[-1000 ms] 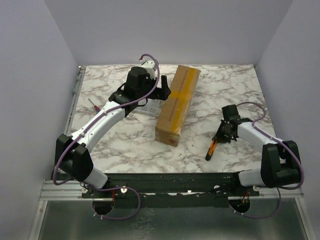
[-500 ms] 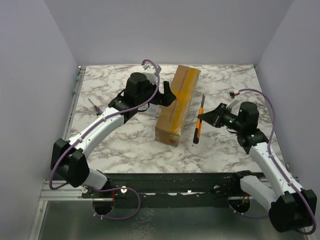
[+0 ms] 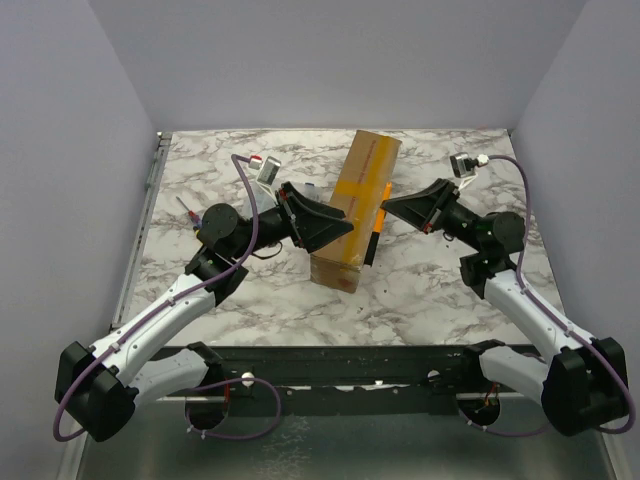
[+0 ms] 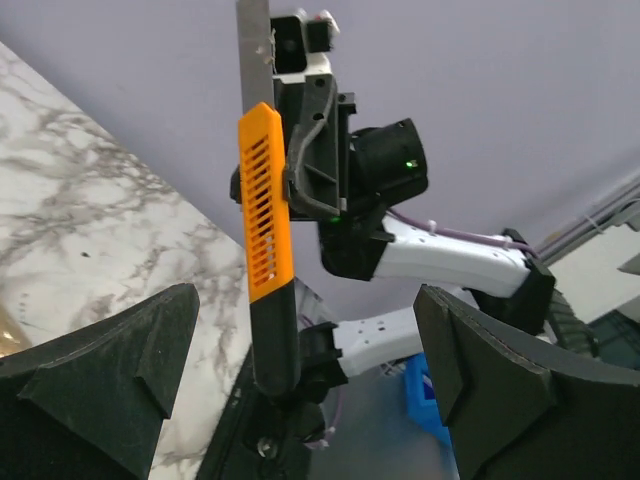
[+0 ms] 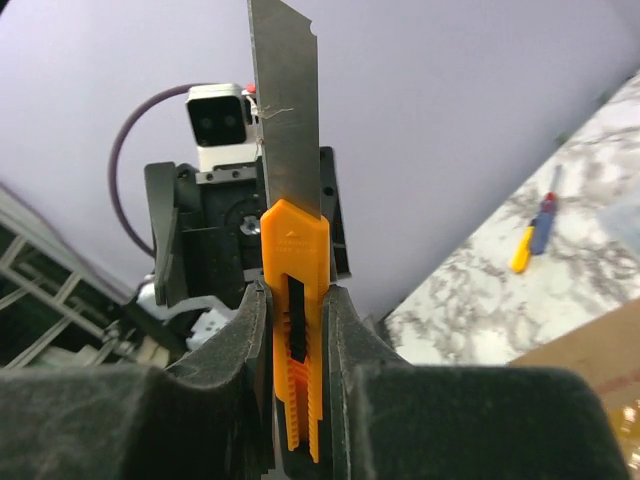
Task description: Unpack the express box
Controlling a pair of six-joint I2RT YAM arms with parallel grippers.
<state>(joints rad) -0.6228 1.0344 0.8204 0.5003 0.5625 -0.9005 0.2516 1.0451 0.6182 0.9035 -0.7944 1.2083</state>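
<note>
The express box [image 3: 352, 205], a long brown carton with a tan tape strip, lies in the middle of the marble table [image 3: 440, 290]. My right gripper [image 3: 388, 207] is raised beside the box's right side, shut on an orange and black utility knife [image 3: 376, 225]. In the right wrist view the knife [image 5: 298, 330] stands clamped between the fingers [image 5: 225, 350] with its blade out, and a box corner [image 5: 590, 370] shows. My left gripper [image 3: 340, 228] is raised at the box's left side, open and empty. In the left wrist view it [image 4: 310, 400] faces the knife [image 4: 266, 200].
A yellow and blue-handled screwdriver [image 3: 190, 212] lies on the table at the left, also seen in the right wrist view [image 5: 535, 235]. A small pale object [image 3: 308, 190] lies behind the left gripper. Purple walls close in three sides.
The right arm lifted the knife off the table and carried it left to the box. The left arm pulled back from the box's far end, rose, and now faces the knife.
</note>
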